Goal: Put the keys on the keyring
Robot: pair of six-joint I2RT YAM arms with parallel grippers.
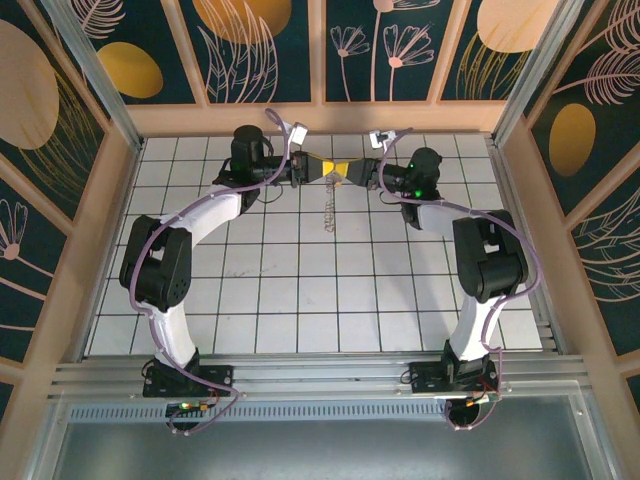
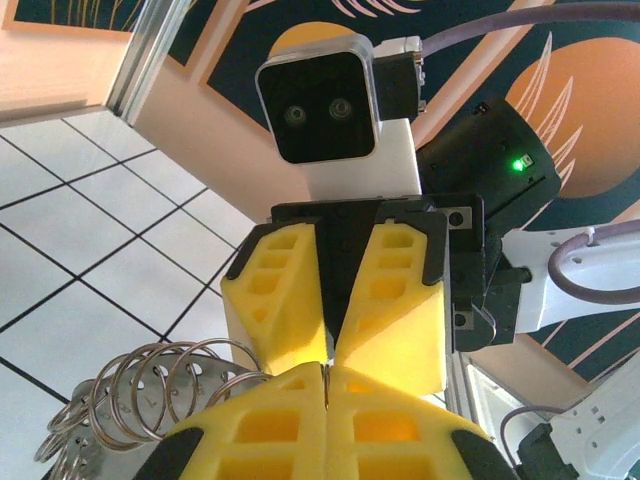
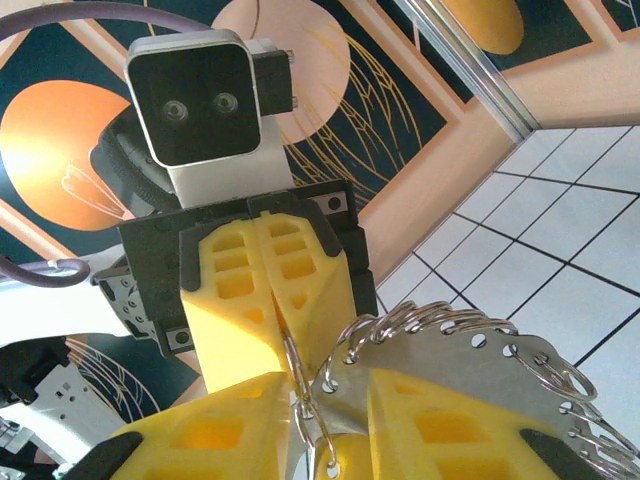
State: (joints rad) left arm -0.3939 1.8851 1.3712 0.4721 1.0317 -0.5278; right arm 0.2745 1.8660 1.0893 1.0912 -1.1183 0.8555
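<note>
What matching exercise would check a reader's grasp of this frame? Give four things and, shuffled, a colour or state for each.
Things:
1. keyring
2. left end effector
3. table
4. status light on the right arm

Colour or state:
A. white tiles with dark grid lines
B. glowing green
C. silvery, with small rings along its rim
D. yellow fingers closed, tip to tip with the right end effector

Pairs: 1-C, 2-D, 3-A, 4-B
</note>
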